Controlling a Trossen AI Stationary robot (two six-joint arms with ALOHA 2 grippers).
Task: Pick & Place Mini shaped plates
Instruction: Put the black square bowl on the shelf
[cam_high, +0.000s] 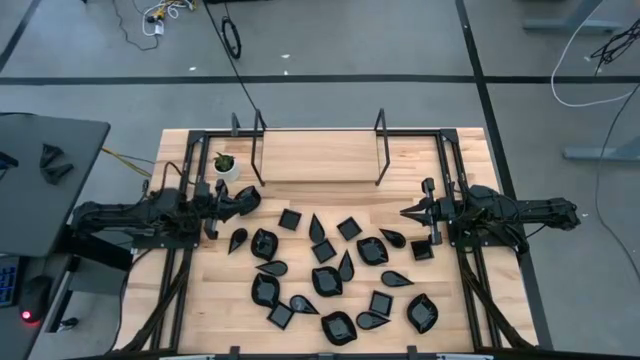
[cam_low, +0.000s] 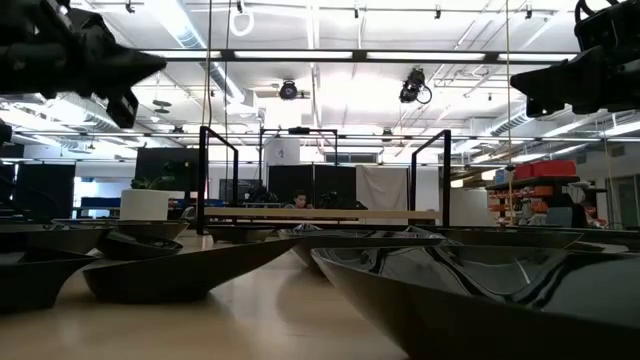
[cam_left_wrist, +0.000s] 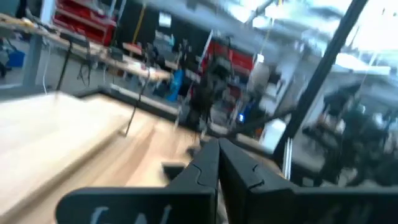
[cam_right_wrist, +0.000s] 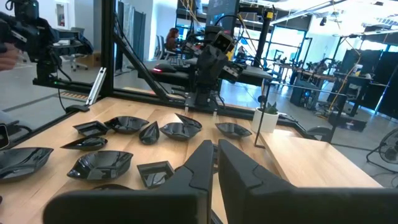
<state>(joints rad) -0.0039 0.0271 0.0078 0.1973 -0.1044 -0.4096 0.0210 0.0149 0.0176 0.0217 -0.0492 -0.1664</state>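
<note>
Dark end effectors closed, empty.

The small glossy black shallow plates crowd the middle and near part of the wooden tabletop, leaving only narrow gaps among them. Behind the plates, a bare strip lies free between the two black metal frame posts. The small white pot with a green plant stands beyond its left end.
</note>
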